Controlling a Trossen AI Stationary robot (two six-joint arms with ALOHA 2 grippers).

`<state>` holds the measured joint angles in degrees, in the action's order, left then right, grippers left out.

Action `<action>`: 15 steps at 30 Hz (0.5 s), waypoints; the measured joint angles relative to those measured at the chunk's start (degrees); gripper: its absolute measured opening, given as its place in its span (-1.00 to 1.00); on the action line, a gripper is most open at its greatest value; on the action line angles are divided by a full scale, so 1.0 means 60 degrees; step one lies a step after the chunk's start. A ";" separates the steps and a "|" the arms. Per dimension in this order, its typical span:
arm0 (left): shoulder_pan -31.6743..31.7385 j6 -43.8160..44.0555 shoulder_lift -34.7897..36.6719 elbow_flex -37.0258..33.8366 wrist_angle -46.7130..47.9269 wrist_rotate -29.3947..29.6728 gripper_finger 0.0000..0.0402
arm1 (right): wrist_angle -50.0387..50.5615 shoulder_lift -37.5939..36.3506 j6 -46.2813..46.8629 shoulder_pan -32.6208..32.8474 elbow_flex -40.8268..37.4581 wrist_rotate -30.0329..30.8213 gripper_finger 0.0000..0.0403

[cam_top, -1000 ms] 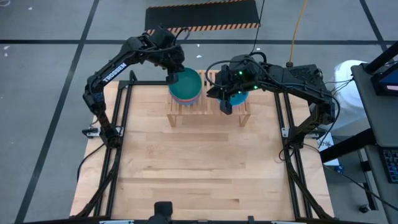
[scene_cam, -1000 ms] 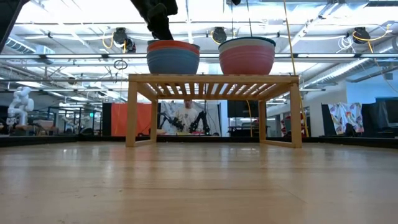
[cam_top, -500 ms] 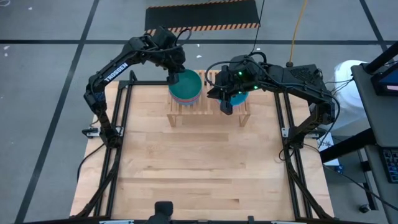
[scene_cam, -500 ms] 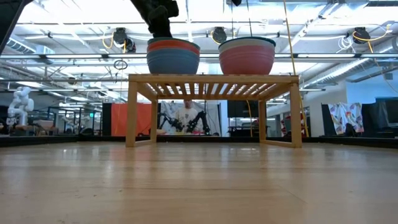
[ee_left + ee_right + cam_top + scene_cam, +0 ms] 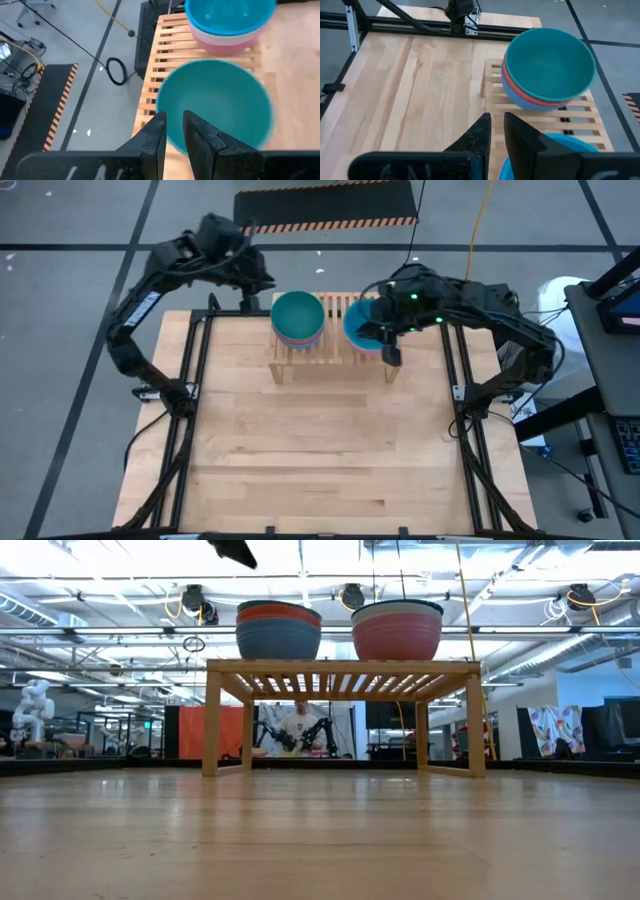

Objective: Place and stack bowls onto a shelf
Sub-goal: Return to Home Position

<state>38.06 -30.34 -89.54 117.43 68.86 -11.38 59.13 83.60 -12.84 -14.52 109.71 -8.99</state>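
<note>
Two stacks of bowls stand side by side on the slatted shelf [image 5: 336, 358] at the table's far edge. The left stack has a teal bowl [image 5: 298, 313] nested in a red and a blue one [image 5: 278, 638]. The right stack has a blue bowl [image 5: 358, 323] in a white and a pink one [image 5: 397, 635]. My left gripper [image 5: 262, 283] hangs high, beyond the shelf's far left, fingers a narrow gap apart with nothing between them [image 5: 174, 116]. My right gripper [image 5: 392, 356] hovers by the shelf's right end, likewise narrowly open and holding nothing [image 5: 497, 117].
The wooden tabletop [image 5: 320, 450] stretches bare in front of the shelf. Black frame rails [image 5: 190, 380] run along the table's left and right sides. A striped mat [image 5: 325, 205] lies on the floor beyond the table.
My left gripper has drawn up and away from the teal bowl's rim toward the table's far left, leaving the low view almost wholly. My right gripper has moved toward the table's right edge, uncovering the blue bowl. Both stacks have stayed in place.
</note>
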 joint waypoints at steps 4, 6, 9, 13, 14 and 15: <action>-0.0007 0.0078 0.0670 -0.0004 0.0803 0.0000 -0.64 | 0.0476 -0.0620 0.0021 0.0016 0.0000 0.0004 -0.78; -0.0007 0.0098 0.0990 -0.0004 0.1156 -0.0009 -0.64 | 0.0726 -0.0988 0.0164 0.0078 0.0000 0.0013 -0.78; -0.0004 0.0146 0.1421 -0.0004 0.1715 -0.0025 -0.64 | 0.0977 -0.1488 0.0314 0.0289 0.0000 0.0030 -0.78; -0.0007 0.0250 0.2054 -0.0004 0.2125 -0.0033 -0.64 | 0.1213 -0.2168 0.0691 0.0634 0.0000 0.0026 -0.78; -0.0007 0.0314 0.2212 -0.0004 0.2165 -0.0036 -0.64 | 0.1270 -0.2335 0.0770 0.0712 0.0000 0.0029 -0.78; -0.0007 0.0351 0.2377 -0.0004 0.2223 -0.0040 -0.64 | 0.1290 -0.2478 0.0797 0.0787 0.0000 0.0029 -0.78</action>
<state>38.02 -28.23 -75.28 117.40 82.20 -11.62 66.87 68.73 -8.05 -9.80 109.71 -8.82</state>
